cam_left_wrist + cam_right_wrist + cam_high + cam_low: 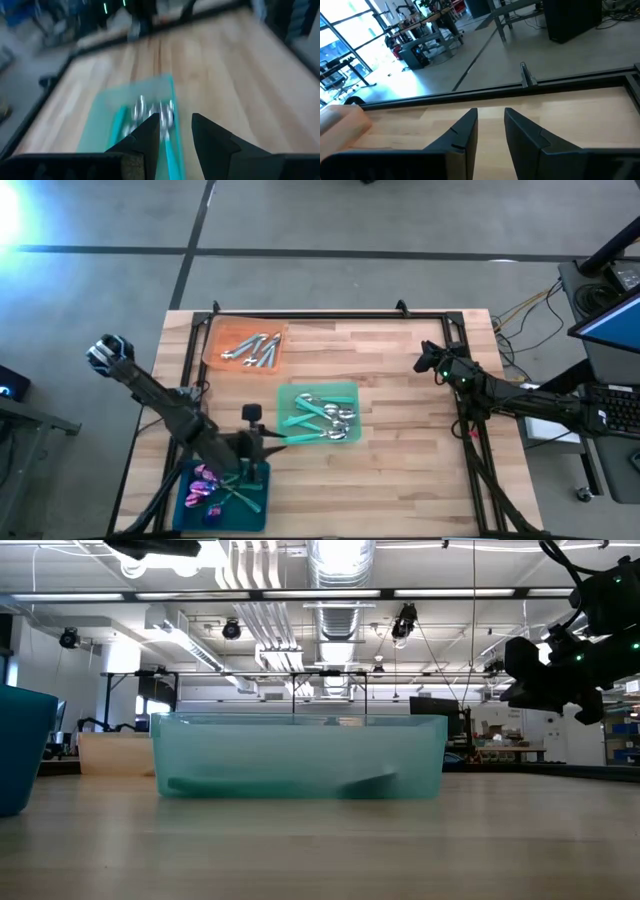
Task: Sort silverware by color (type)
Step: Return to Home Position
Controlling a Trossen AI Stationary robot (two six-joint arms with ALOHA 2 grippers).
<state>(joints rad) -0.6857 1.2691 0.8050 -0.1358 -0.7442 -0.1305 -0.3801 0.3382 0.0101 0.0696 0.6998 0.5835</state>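
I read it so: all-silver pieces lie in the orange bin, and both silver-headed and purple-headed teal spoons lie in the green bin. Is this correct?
Not fully. The high view shows the purple-headed spoons in the blue bin, not the green bin. The all-silver pieces are in the orange bin and the silver-headed teal spoons in the green bin, as you say.

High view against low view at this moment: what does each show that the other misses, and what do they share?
Only the high view: the whole left end effector, open, between the green bin and blue bin; the all-silver pieces in the orange bin; the purple-headed spoons in the blue bin.
Only the low view: the room's ceiling lights and ducts.
Both: all three bins, part of the left end effector, and the right end effector, raised at the table's right side.
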